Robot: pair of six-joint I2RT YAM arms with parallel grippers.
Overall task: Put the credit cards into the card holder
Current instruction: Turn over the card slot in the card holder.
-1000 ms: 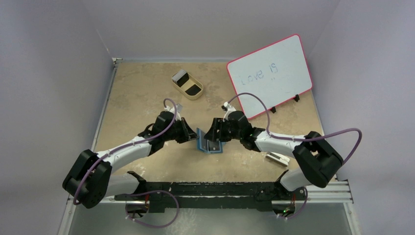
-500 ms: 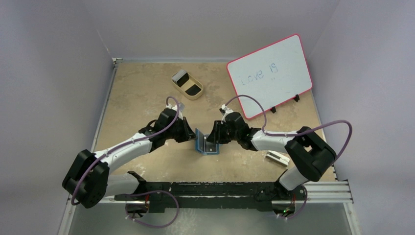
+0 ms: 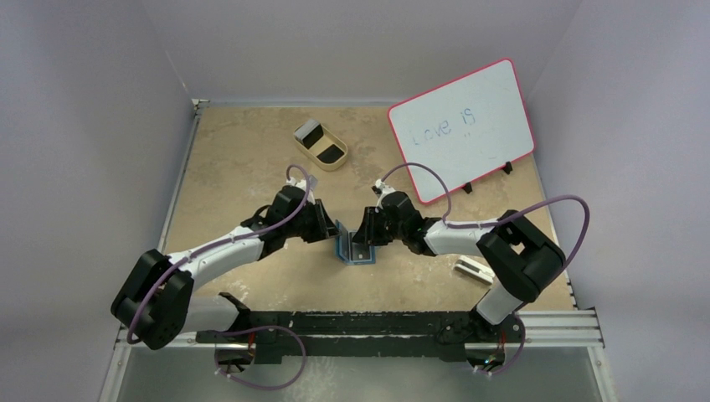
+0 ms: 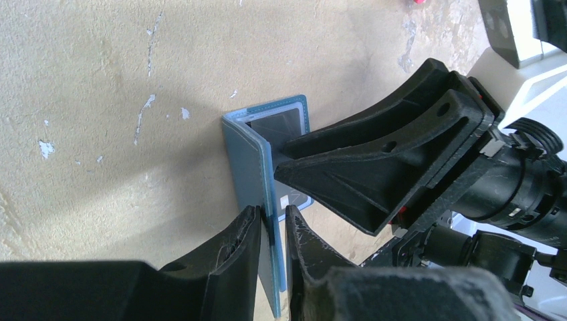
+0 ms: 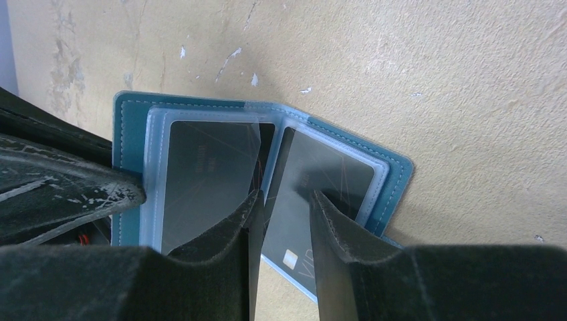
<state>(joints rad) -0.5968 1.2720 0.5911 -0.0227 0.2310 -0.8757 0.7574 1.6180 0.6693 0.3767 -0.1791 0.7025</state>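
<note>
Where the two arms faced each other, wallet (image 4: 244, 154): stood half open between the pincers, one flap upright, one flat.
Left pincer (image 4: 271, 217): loose, fingers narrowly parted astride the upright flap's edge.
Right pincer (image 5: 284, 200): partly spread, nothing pinched, tips over the flat flap.
Cards: one dark card (image 5: 321, 167) sleeved under the right pincer, chip end inside too; another (image 5: 207, 167) sleeved beside it.

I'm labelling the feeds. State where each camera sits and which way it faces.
Top: high behind the arms, looking down at the table; both arms and the wallet show.
Left wrist: on the left arm, facing along its fingers at the wallet's cover; the right gripper shows opposite.
Right wrist: on the right arm, looking past its fingers into the open wallet.
Shared: all show the wallet.
</note>
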